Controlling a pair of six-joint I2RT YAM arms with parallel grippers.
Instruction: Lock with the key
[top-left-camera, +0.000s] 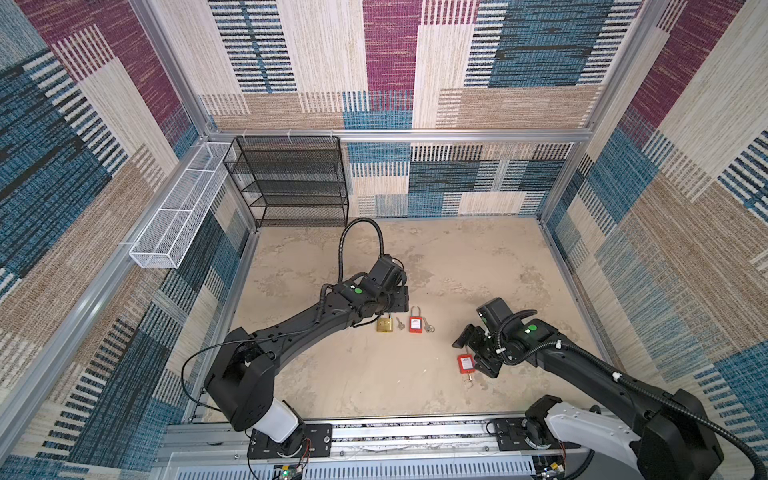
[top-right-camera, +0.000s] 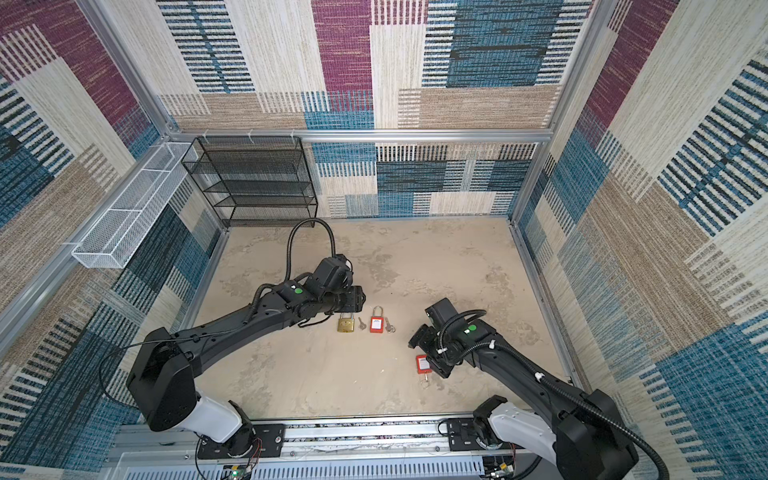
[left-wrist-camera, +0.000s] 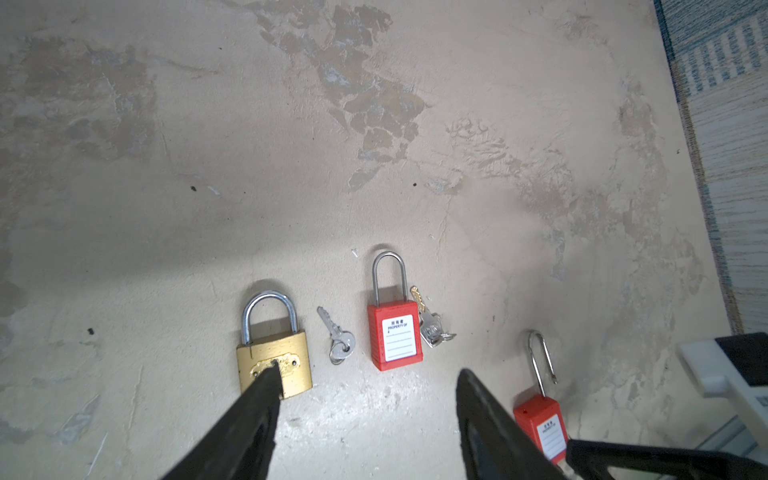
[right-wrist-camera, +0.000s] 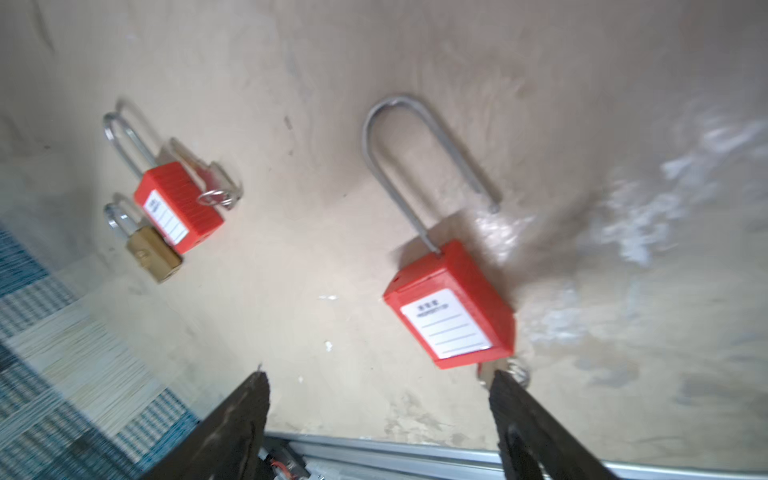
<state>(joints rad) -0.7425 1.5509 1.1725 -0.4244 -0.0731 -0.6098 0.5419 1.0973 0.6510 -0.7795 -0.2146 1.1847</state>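
Observation:
A red padlock (right-wrist-camera: 451, 307) lies on the beige floor with its long shackle (right-wrist-camera: 415, 166) sprung open and a key (right-wrist-camera: 505, 370) in its base. My right gripper (right-wrist-camera: 378, 376) hovers open just above it, one fingertip (right-wrist-camera: 498, 380) next to the key; in a top view this gripper (top-left-camera: 473, 354) sits over the lock (top-left-camera: 466, 363). Further back lie a brass padlock (left-wrist-camera: 274, 365), a loose key (left-wrist-camera: 337, 340), a closed red padlock (left-wrist-camera: 395, 336) and a key bunch (left-wrist-camera: 432, 326). Above the brass lock my left gripper (left-wrist-camera: 368, 370) hangs open and empty.
A black mesh shelf (top-left-camera: 291, 183) stands at the back left, and a white wire basket (top-left-camera: 178, 208) hangs on the left wall. An aluminium rail (top-left-camera: 415, 432) runs along the front edge, in front of the right gripper.

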